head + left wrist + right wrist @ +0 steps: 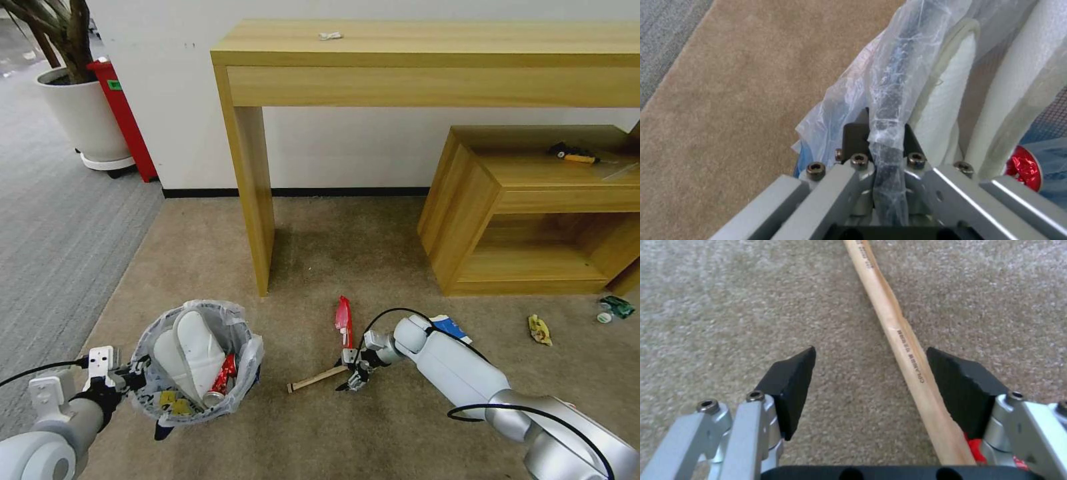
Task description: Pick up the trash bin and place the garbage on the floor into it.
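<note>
Head view: trash bin (195, 363) on beige carpet, black, crinkled clear liner, white slippers (190, 350) and red can inside; left gripper (137, 381) at rim.
Left wrist view: jaws clamped on bagged rim.
Right wrist view: right gripper (869, 373) spread wide, straddling wooden stick (902, 350); stick just beside one pad.

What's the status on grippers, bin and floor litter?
Left gripper shut on trash bin rim. Right gripper open, straddling wooden stick on carpet. Red wrapper lies beside it. Nothing in the way.
</note>
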Controlling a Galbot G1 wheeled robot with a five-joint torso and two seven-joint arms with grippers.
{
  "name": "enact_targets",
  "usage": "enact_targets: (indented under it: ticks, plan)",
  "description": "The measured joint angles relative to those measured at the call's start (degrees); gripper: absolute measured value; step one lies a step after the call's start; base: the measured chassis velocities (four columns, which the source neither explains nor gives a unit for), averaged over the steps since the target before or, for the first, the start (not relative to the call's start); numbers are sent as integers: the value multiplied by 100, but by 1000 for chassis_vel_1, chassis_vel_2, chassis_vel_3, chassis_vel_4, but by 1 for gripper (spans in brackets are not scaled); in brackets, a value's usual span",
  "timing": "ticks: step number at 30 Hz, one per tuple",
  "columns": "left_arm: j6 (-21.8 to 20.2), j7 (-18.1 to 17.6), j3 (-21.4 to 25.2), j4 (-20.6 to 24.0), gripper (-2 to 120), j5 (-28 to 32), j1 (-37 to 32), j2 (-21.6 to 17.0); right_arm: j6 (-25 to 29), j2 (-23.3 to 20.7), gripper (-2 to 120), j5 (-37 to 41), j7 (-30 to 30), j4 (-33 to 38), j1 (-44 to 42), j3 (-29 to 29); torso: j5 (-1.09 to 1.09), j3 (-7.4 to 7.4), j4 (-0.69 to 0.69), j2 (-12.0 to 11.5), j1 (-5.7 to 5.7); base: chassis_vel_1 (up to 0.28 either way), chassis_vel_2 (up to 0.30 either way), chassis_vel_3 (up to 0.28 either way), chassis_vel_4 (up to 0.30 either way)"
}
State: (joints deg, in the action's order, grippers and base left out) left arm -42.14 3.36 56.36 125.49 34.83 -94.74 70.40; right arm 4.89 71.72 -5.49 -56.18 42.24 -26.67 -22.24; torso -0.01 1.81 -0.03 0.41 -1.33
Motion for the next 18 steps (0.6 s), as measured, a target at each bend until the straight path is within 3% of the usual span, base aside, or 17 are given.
enact_targets:
  ticks: [15,18]
  plan:
    - [0,23,-52,-23,0,-4,54,8,145,323,52,-495,307,-525,136,99,0,0,-1,0,0,0,0,0,0]
    - [0,25,-69,-24,0,-9,59,10,161,374,41,-557,379,-595,136,118,0,0,-1,0,0,0,0,0,0]
